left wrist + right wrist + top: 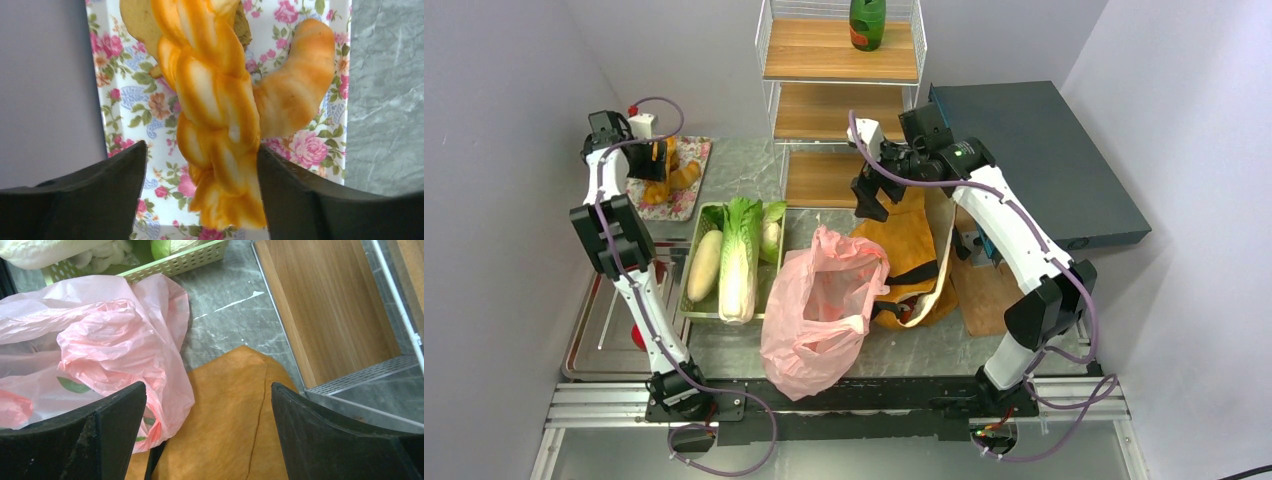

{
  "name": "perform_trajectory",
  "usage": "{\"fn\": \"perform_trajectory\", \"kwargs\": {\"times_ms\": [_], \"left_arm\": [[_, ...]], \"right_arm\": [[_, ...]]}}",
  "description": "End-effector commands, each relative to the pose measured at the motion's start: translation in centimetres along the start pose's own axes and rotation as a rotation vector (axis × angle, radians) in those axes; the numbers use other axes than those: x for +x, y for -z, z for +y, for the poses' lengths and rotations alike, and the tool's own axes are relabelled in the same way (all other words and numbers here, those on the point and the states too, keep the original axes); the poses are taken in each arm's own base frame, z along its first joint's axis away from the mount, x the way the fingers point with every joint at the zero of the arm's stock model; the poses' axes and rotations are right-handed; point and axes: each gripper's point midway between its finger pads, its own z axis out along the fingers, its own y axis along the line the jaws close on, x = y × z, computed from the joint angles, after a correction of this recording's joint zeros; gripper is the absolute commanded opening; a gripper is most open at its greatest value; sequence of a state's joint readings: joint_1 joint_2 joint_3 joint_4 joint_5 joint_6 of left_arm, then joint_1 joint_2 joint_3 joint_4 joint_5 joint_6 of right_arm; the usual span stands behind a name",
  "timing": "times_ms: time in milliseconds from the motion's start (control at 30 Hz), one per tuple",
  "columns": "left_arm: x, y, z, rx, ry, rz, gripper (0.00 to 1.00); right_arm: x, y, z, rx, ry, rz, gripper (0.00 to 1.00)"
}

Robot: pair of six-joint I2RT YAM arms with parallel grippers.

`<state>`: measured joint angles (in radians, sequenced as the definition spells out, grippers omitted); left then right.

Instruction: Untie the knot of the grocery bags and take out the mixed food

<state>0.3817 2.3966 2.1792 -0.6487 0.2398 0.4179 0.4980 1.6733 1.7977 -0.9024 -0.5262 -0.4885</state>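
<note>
Grey marble tabletop (pixel 742 160) fills your workspace between pale walls. Your mustard tote (pixel 904 240) slumps at centre right, and the pink plastic bag (pixel 819 310) lies against its left side, nearer the arm bases. Your right gripper (pixel 208 390) hovers where the two meet, jaws spread wide, gripping nothing. Left of the bags, a green basket (pixel 195 260) holds a napa cabbage (pixel 739 255). At far left your left gripper (pixel 201 150) hangs over a floral tray (pixel 125 100), jaws parted either side of a braided bread (pixel 215 115), not clamped on it.
</note>
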Motion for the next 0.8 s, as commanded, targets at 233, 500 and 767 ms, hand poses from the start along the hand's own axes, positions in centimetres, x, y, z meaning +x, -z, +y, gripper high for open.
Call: {"fn": "perform_trajectory", "kwargs": {"times_ms": [233,500,767], "left_arm": [[-12.4,21.6,-6.0,0.140,-0.247,-0.501,0.99],[-3.3,32.4,-28.3,0.697,-0.590,-0.462,0.99],[5.3,35.9,-43.2,1.013,-0.694,-0.489,0.99]], "right_arm": [[-2.7,6.8,-0.2,0.144,0.023,-0.052,0.94],[4.8,10.1,-0.4,0.299,-0.046,0.224,0.96],[10.0,7.7,-0.2,0.335,-0.208,0.307,0.89]]}}
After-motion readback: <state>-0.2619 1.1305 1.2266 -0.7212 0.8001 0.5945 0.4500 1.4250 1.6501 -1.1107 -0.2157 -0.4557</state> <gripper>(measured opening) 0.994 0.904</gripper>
